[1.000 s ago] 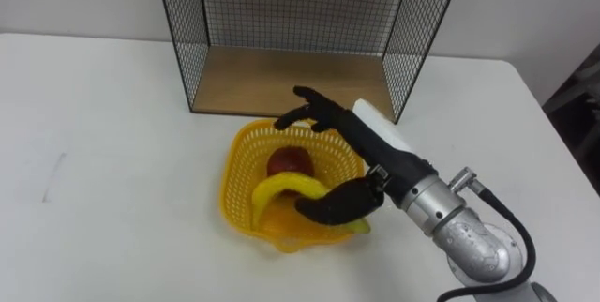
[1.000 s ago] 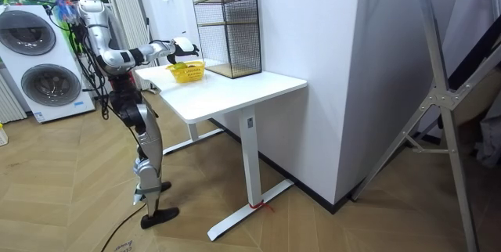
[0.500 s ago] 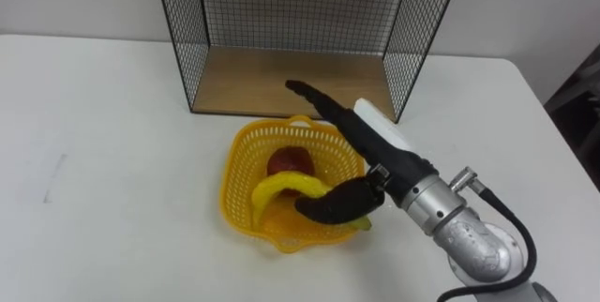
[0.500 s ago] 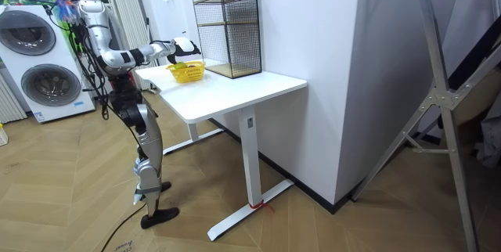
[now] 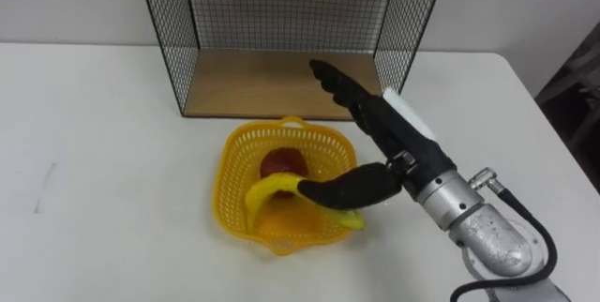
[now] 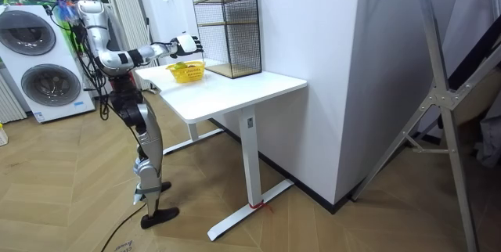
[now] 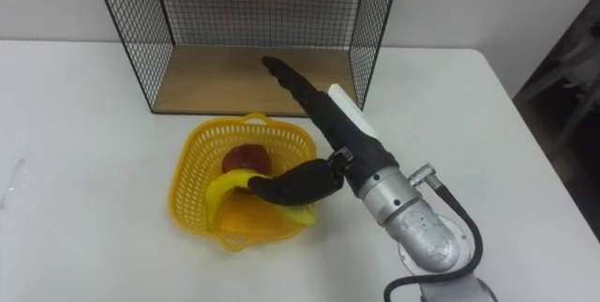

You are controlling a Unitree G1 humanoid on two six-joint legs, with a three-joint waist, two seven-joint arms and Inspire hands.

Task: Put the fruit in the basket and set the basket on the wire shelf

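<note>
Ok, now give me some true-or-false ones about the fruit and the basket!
1. The yellow basket stands on the white table, in front of the wire shelf. True.
2. The basket has nothing in it. False: a banana and a red apple lie inside.
3. The robot's right hand is over the basket with its fingers stretched out straight. True.
4. The basket sits on the shelf's wooden board. False: it is on the table, and the board has nothing on it.
</note>
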